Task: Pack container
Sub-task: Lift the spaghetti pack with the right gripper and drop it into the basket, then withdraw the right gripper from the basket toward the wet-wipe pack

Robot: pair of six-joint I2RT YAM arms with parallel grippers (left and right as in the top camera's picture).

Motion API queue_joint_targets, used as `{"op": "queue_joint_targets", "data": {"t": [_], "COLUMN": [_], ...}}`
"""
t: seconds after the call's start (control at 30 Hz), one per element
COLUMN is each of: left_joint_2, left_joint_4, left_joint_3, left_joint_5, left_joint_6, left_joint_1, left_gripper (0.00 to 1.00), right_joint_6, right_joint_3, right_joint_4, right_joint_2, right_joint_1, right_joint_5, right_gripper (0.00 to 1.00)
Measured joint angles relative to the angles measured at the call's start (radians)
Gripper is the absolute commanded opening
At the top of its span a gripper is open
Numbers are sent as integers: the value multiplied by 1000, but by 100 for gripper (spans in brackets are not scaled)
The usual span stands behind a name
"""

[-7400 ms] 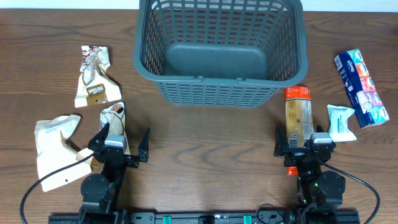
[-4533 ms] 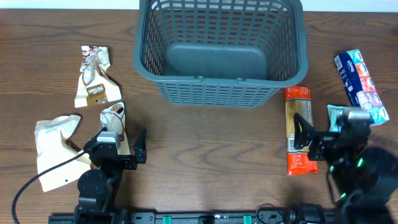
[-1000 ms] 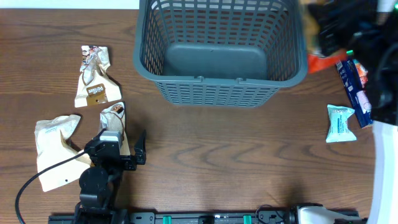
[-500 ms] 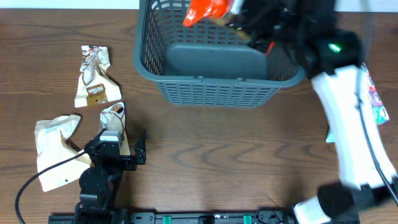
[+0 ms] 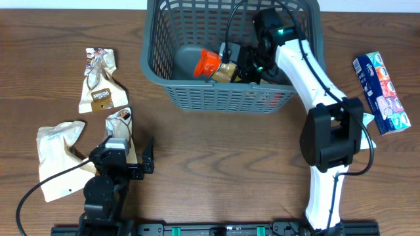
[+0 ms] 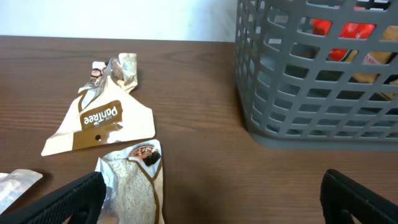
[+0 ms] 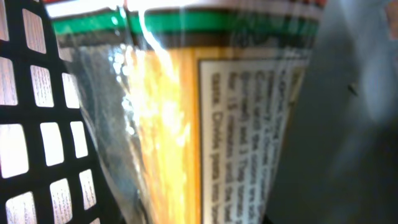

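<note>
The container (image 5: 216,84), a large dark grey lattice basket, stands at the table's far middle. My right gripper (image 5: 244,64) reaches down inside it, shut on a long pasta packet (image 5: 213,64) with orange-red ends that lies tilted over the basket floor. In the right wrist view the pasta packet (image 7: 186,124) fills the frame and hides the fingers, with the container wall (image 7: 18,124) at the left. My left gripper (image 5: 128,146) stands open low over the table at the near left, with nothing between its fingers. The left wrist view shows the left gripper (image 6: 214,205), the container (image 6: 311,124) and the pasta packet (image 6: 339,37) through the lattice.
Left of the container lie a brown-and-cream packet (image 5: 98,82), a grain packet (image 5: 121,121) just ahead of the left gripper, and a large cream pouch (image 5: 59,157). A blue tissue pack (image 5: 382,93) and a small white packet (image 5: 367,121) lie at the right.
The right arm has brought the pasta packet from above the container's back rim down into the basket. The left arm has not moved.
</note>
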Motion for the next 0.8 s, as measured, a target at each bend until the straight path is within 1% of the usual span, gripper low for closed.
{"op": "queue_joint_targets", "data": {"t": [0.07,0.1,0.13,0.23,0.4,0.57,0.7,0.8], "left_joint_2": [0,0,0,0,0,0,0,0], "left_joint_4": [0,0,0,-2,-19,-22,-23,-22], "left_joint_3": [0,0,0,0,0,0,0,0], "left_joint_5": [0,0,0,0,0,0,0,0], "left_joint_6": [0,0,0,0,0,0,0,0], "left_joint_1": [0,0,0,0,0,0,0,0], "left_gripper": [98,99,98,99,98,99,99,99], "right_joint_6": [6,10,15,55,117,188,298,427], "right_joint_3": [0,1,1,3,34,173,327,387], "right_joint_4": [-9,-10,-11,-11,-17,7,18,8], "right_joint_2": [0,-1,-2,-6,-47,-147,-282,-408], "right_joint_1": [3,4,4,4,4,2,-24,-106], "right_joint_5": [1,-1,-5,-20,-56,-64,22,160], "right_gripper": [39,48,51,56,54,56,57,62]}}
